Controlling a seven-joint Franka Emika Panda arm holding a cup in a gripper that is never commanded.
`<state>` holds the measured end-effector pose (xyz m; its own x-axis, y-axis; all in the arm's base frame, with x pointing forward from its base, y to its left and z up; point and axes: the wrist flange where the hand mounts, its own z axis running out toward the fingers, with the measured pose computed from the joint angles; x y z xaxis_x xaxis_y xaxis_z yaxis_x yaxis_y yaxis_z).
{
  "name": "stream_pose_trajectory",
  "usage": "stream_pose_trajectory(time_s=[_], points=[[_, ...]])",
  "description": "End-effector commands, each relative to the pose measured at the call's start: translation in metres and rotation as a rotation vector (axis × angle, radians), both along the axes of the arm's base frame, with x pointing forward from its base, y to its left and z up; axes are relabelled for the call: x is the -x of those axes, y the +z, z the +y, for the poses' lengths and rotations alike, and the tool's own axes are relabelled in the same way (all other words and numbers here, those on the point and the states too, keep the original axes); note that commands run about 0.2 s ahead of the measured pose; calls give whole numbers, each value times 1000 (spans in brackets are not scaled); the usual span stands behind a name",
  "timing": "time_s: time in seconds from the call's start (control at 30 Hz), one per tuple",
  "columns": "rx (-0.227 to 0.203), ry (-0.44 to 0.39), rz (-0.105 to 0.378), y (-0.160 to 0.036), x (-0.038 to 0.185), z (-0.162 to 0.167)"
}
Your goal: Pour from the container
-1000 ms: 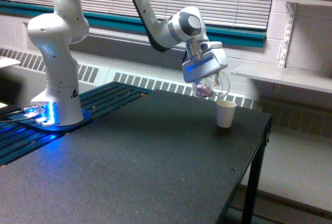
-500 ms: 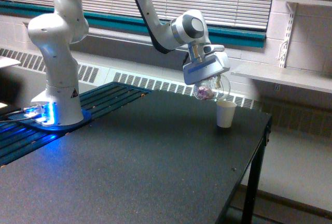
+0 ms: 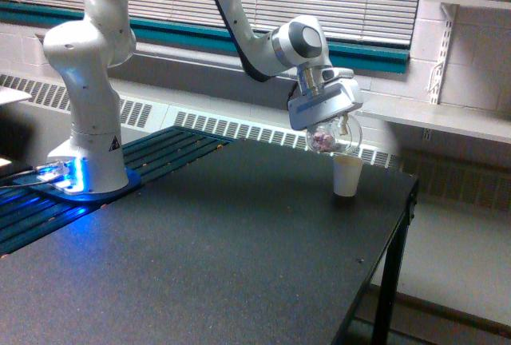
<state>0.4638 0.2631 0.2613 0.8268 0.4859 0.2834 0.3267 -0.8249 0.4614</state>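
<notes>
The clear rounded container (image 3: 329, 137) hangs in the air with dark reddish-brown bits showing through its lower part. My gripper (image 3: 327, 120) is shut on it from the side, pointing about level toward the exterior view's right. A white paper cup (image 3: 346, 176) stands upright on the black table (image 3: 200, 257), just below and slightly right of the container. The container's rim is close above the paper cup's mouth; I cannot tell whether they touch.
The arm's white base (image 3: 88, 153) stands on a blue-lit plate at the exterior view's left. A radiator grille and window blinds run along the back wall. The table's right edge (image 3: 399, 225) drops off just past the paper cup. A shelf (image 3: 435, 117) sits at the right.
The gripper has carried the container slightly to the exterior view's right at about the same height, still above and a little left of the paper cup's mouth.
</notes>
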Motion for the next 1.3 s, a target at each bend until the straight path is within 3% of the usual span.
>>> stream_pose_trajectory(time_s=[0.03, 0.83, 1.3], points=[[51, 37, 27, -1, -2, 1], [130, 67, 58, 2, -4, 0], [154, 87, 72, 1, -5, 9]])
